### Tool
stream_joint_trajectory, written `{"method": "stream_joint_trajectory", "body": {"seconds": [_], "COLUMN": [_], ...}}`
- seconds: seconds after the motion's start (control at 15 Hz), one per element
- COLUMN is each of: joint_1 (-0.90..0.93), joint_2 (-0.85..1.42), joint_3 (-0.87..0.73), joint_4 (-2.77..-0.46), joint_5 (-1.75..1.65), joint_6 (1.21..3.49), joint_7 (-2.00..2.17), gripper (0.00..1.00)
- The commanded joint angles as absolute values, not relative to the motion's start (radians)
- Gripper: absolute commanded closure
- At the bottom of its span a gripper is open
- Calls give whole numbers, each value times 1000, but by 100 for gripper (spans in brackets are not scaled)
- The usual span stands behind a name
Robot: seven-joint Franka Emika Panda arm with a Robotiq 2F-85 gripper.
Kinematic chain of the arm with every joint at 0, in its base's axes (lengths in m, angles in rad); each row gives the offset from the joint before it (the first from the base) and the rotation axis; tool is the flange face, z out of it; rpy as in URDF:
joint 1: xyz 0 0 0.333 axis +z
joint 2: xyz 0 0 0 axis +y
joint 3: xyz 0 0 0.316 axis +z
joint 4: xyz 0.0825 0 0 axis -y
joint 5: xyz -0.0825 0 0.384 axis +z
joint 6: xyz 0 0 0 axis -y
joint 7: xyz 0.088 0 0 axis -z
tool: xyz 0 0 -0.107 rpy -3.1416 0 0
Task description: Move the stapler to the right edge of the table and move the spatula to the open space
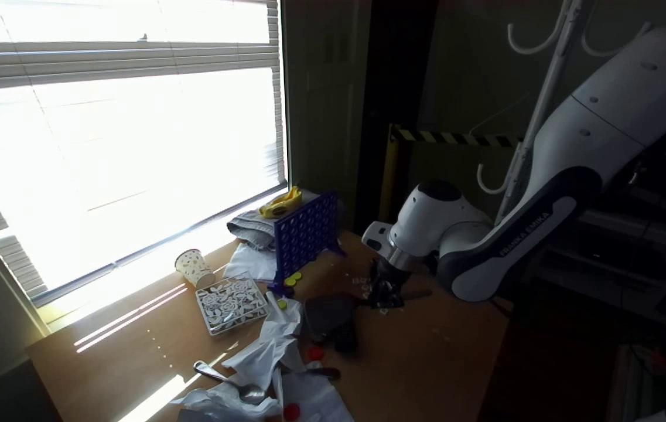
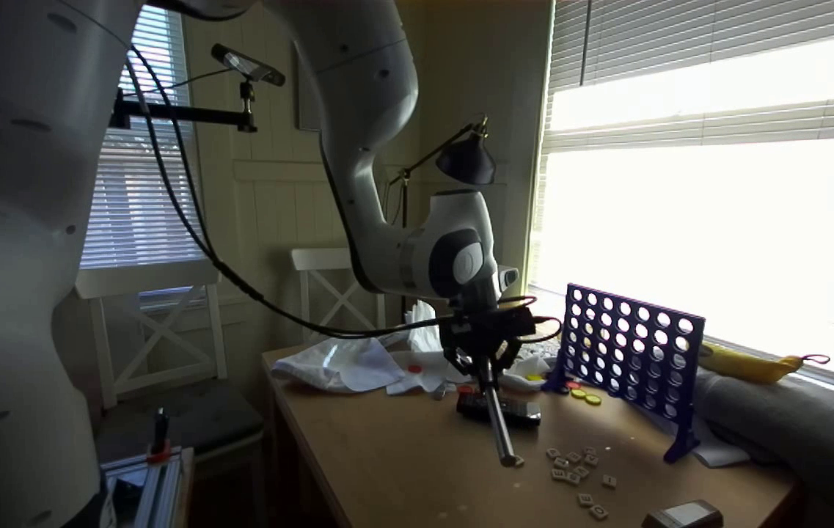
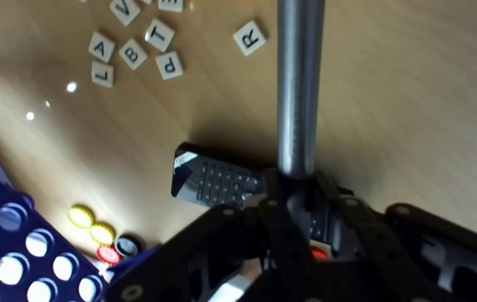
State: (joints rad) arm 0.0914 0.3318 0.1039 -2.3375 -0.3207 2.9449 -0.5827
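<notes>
- We have the gripper [image 2: 487, 364] clenched on the spatula [image 2: 499, 419] by its metal handle, likely because a slim shaft grips easily.
- We hold it over the black keypad device [image 3: 217, 178] on the table [image 2: 402, 455], presumably to clear clutter.
- We cannot confirm the stapler; the cut-off dark object [image 2: 683, 516] near the letter tiles [image 2: 581, 474] may be it.

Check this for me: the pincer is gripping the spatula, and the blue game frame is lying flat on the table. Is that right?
Not quite: the blue game frame is standing upright on the table, not lying flat, as both exterior views show. The pincer is indeed gripping the spatula.
</notes>
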Motion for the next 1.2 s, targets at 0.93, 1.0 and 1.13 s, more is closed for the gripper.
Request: {"method": "stream_joint_trajectory", "body": {"seconds": [0.93, 1.0, 1.13], "joint_1": [-270, -291, -231], "joint_2": [261, 262, 251], "joint_3": [441, 458, 404], "joint_4": [-2482, -2480, -2482], "joint_5": [-251, -246, -186], "joint_6": [2711, 2692, 2690], "joint_7": [-1429, -1493, -1604], "gripper": [94, 94, 94]}}
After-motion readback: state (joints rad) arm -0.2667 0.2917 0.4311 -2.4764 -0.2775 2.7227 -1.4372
